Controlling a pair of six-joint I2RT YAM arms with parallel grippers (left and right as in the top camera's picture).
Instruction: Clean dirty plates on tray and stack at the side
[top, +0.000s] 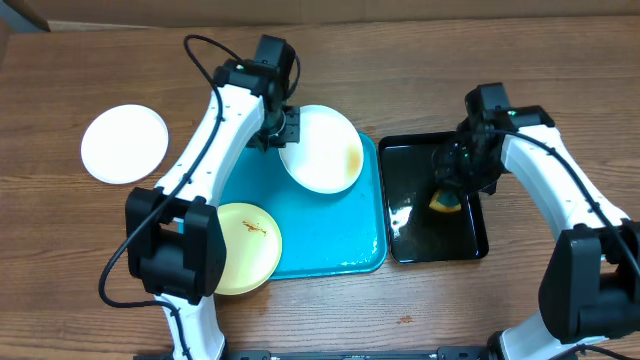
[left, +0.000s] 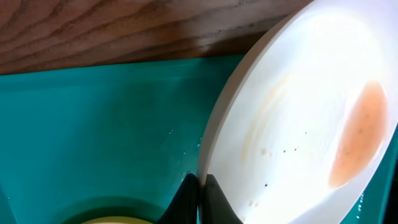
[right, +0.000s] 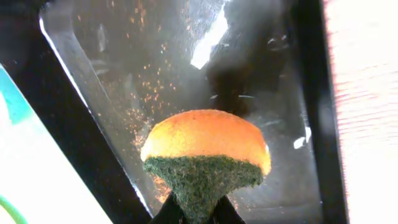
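Two tools closed | left tool (left: 200, 185) pinched white plate (left: 298, 118) rim, plate reaching ahead of it over tray (left: 93, 124) | right tool (right: 194, 210) gripped sponge (right: 205, 143) | plate judged stiff, light, slick; hold rim.

text: none legible | labels: none | brands: none | numbers: none | signs: none

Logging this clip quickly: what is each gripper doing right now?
Left gripper: shut on the rim of the smeared white plate.
Right gripper: shut on the sponge, over the black tray.
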